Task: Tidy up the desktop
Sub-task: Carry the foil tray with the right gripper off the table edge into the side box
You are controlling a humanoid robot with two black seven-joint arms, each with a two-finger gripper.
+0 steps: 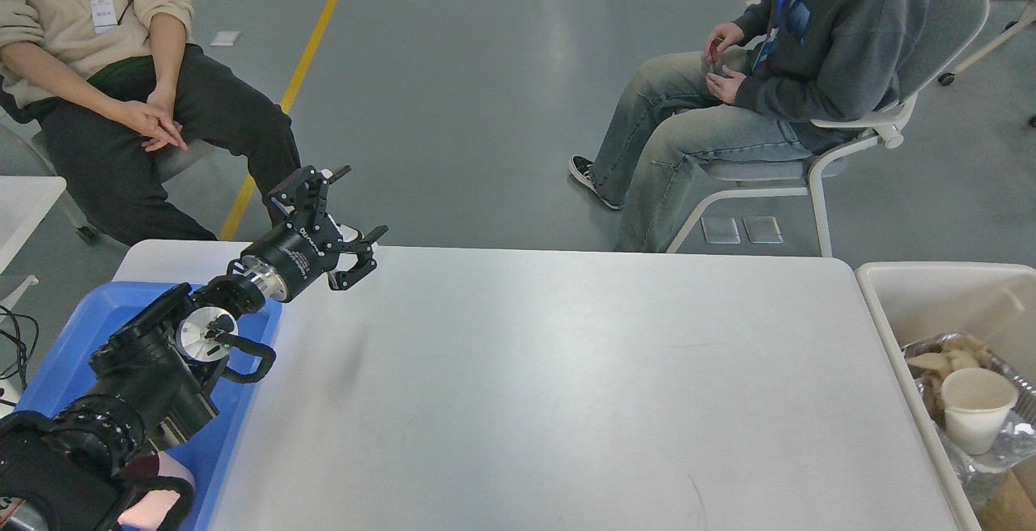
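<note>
Desktop (583,385): a broad white-grey rectangular tabletop with rounded corners; it fills the lower middle of the head view, from the blue tray on the left to the cream bin on the right. The surface is smooth and faintly glossy, with a few fine scuffs and a short dark scratch near the front edge.

Blue tray (97,329): a shallow blue plastic tray lying on the left end of the desktop, its long side running toward the viewer. Most of its floor is hidden under the arm; something pink shows at its near end, too covered to name.

Left arm (154,369): black, jointed, entering from the lower left corner and reaching up and to the right above the tray.

Left gripper (344,219): at the arm's far end, over the back left corner of the desktop; its two black fingers stand spread apart with nothing between them.

Right gripper: out of the picture.

Cream bin (931,288): a cream-white plastic bin standing just beside the right edge of the desktop, its rim about level with the tabletop.

Foil tray (955,353): a crumpled foil tray inside the bin, holding pale scraps of food.

Paper cup (978,408): a white cup lying in the bin against the foil tray, its mouth turned upward and toward the viewer.

Background: two seated people, one far left, one at upper right on a grey chair, on a grey floor with a yellow line.
</note>
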